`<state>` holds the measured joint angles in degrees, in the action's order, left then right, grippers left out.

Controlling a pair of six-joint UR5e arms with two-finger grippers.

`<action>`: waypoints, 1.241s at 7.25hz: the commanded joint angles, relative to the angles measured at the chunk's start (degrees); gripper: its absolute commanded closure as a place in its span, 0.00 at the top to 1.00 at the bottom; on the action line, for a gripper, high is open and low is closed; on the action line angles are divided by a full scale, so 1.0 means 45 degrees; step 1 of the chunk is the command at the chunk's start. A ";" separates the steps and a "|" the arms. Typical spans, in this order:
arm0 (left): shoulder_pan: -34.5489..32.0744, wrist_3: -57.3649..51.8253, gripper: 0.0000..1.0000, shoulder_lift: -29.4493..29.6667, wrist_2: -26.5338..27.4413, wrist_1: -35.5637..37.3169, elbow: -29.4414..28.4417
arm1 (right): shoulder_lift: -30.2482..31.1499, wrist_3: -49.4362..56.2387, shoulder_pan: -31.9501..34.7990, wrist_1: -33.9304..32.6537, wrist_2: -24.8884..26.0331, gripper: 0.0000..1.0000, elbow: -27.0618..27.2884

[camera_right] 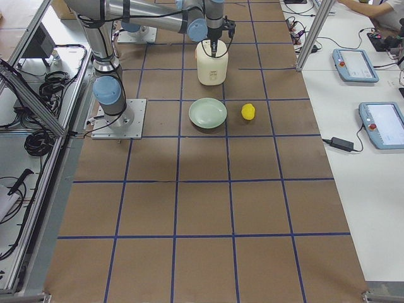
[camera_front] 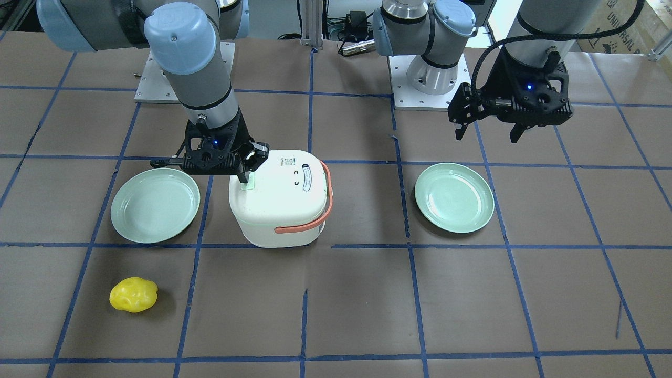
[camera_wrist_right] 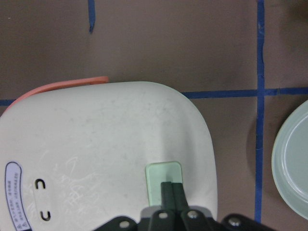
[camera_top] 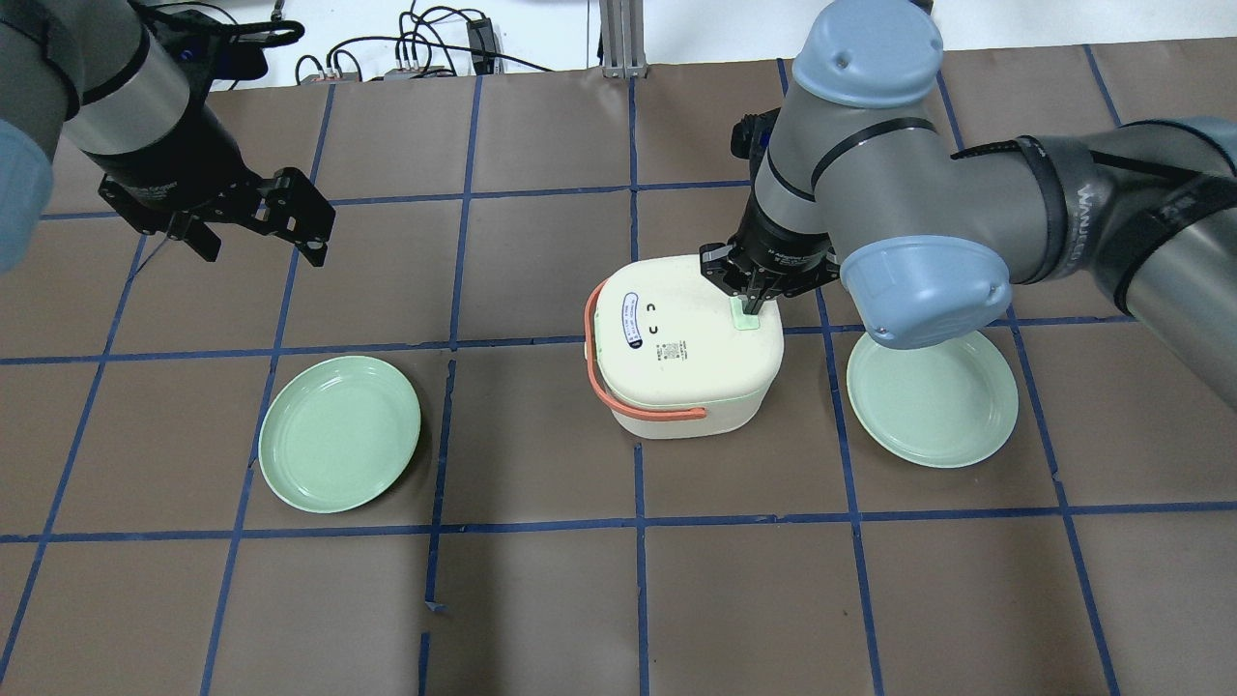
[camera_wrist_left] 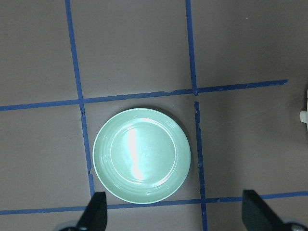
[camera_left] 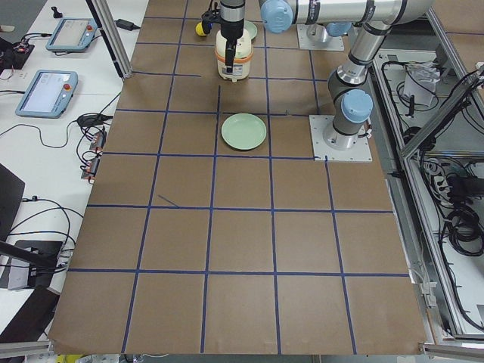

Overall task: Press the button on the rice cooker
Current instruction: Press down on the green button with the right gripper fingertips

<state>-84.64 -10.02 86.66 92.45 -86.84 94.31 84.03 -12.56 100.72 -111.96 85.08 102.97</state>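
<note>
Right pincer [camera_wrist_right: 172, 188], tips pinched together as one poker, sits on the green button [camera_wrist_right: 156, 177] atop the rice cooker [camera_wrist_right: 106, 144]; left pincer [camera_wrist_left: 176, 211] hangs wide.

Scuffed plastic rice cooker [camera_wrist_right: 110, 139], glossy plate [camera_wrist_left: 142, 156]

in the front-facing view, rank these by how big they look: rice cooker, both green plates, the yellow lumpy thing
1. rice cooker
2. view-left green plate and view-right green plate: they look about alike, so I won't rank one over the other
3. yellow lumpy thing
</note>
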 commanded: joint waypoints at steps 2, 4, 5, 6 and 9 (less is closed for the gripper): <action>0.0019 0.0000 1.00 0.0000 0.0002 0.0000 0.0000 | -0.0079 -0.0042 0.0000 -0.0003 -0.0019 0.08 0.0047; 0.0000 0.0000 1.00 0.0000 0.0002 0.0000 0.0000 | -0.0117 -0.0081 0.0000 -0.0003 -0.0019 0.08 0.0047; 0.0000 0.0000 1.00 0.0000 0.0002 0.0000 0.0000 | -0.0156 -0.0081 0.0000 -0.0003 -0.0019 0.08 0.0028; 0.0019 0.0000 1.00 0.0000 0.0002 0.0000 0.0000 | -0.0176 -0.0081 0.0000 -0.0003 -0.0019 0.08 0.0027; 0.0019 0.0000 1.00 0.0000 0.0002 0.0000 0.0000 | -0.0079 -0.0294 0.0019 0.0016 -0.0290 0.11 -0.0128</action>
<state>-84.61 -10.02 86.66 92.46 -86.84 94.31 83.38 -13.15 100.74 -111.96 84.70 102.80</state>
